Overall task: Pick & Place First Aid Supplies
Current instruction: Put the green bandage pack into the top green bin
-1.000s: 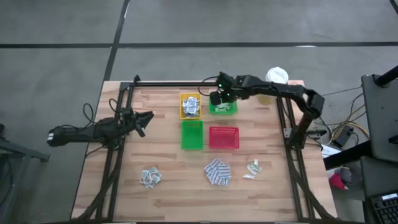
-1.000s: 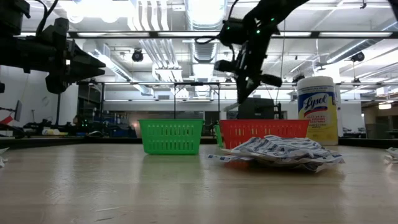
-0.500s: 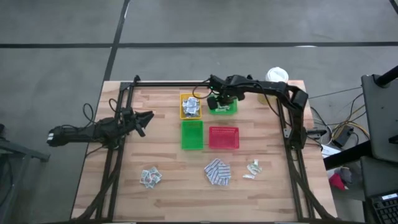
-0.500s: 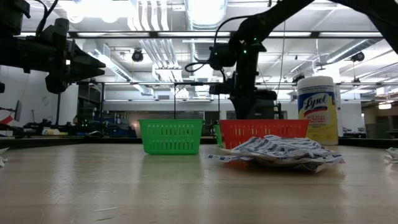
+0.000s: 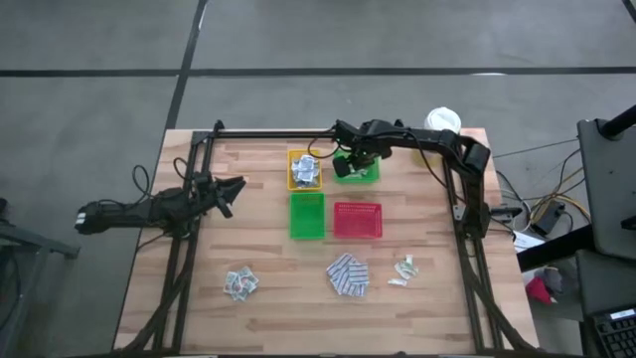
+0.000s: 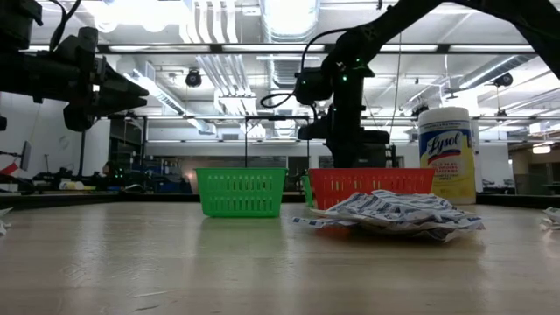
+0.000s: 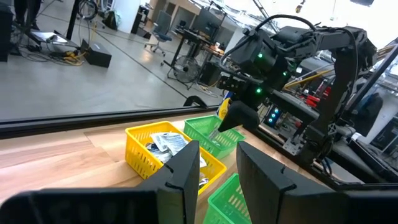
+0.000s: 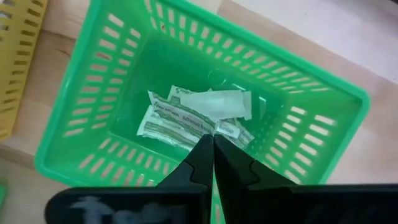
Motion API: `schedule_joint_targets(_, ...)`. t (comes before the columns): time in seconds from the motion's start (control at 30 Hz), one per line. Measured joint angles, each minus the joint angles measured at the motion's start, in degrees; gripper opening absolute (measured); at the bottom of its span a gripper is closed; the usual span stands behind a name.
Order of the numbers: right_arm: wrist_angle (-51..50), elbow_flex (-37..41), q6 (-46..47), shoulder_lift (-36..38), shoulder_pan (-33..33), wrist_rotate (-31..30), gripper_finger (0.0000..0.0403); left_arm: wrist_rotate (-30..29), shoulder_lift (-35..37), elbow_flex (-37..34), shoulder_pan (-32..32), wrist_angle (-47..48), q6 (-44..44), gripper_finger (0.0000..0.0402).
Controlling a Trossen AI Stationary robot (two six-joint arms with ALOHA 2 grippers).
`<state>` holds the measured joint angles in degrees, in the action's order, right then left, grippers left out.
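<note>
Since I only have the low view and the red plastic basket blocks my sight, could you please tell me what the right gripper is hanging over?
Observer: The right gripper is over a small green plastic tray on the far side of the table, beyond the red plastic basket.
Operator: Thank you. Is that tray empty?
Observer: No, a few white thin strip packets lie on its floor, right below the fingertips.
Operator: And are its fingers open?
Observer: They are pressed together. I cannot tell whether they pinch a packet.
</note>
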<state>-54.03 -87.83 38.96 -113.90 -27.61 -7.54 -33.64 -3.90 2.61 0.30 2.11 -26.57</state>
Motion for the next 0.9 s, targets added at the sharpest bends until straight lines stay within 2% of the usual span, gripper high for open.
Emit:
schedule_joint_targets(0.13, -0.01, 0.00, -1.14, 0.06, -0.47, -0.05, 0.0021, -0.03, -0.01, 0.00, 0.00, 0.00, -0.01, 0.0108)
schedule_joint_targets(0.4, -0.02, 0.00, -3.77, 0.35, -0.59, 0.09, 0.0071, -0.07, -0.01, 0.00, 0.00, 0.00, 0.00, 0.0108)
schedule_joint_targets(0.53, -1.21, 0.04, -6.13, 3.04, -0.34, 3.15, 0.0088, -0.09, -0.01, 0.00, 0.00, 0.02, 0.00, 0.0108)
schedule_joint_targets(0.7, -6.54, 0.09, -6.36, 9.72, 3.60, 3.09, 0.0095, -0.14, 0.00, 0.00, 0.00, 0.04, 0.00, 0.0108)
schedule_joint_targets(0.9, -11.91, 1.97, -5.96, 18.13, 11.93, 0.72, 0.0095, -0.13, 0.00, 0.00, 0.00, 0.04, -0.09, 0.0108)
